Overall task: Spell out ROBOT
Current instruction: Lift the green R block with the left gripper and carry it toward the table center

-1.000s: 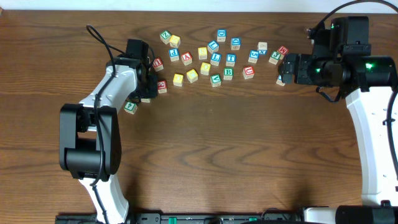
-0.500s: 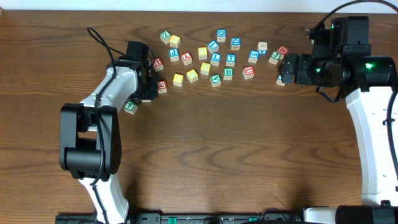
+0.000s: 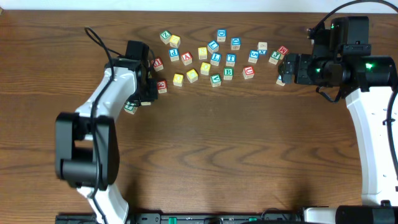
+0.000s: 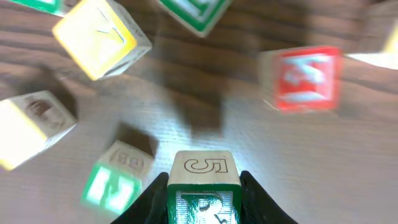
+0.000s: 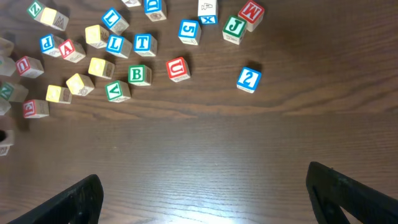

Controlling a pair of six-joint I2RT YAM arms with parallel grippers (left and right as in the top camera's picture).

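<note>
Jaws hold green-framed cube (image 4: 202, 186); B cube (image 3: 228, 73) beside T cube (image 3: 231, 60), yellow cubes (image 3: 191, 75) leftward.

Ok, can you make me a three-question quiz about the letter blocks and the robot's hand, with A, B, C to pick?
1. Where is the green B cube? A up in the air; B on top of another cube; C on the table beside the red U cube.
2. What colour frames the T cube? A blue; B red; C yellow.
3. How is the right gripper? A shut on a cube; B open and empty; C shut on nothing.
Answers: 1 C, it lies next to the U. 2 A, letter and border are blue. 3 B, its fingers stand far apart, nothing between.
</note>
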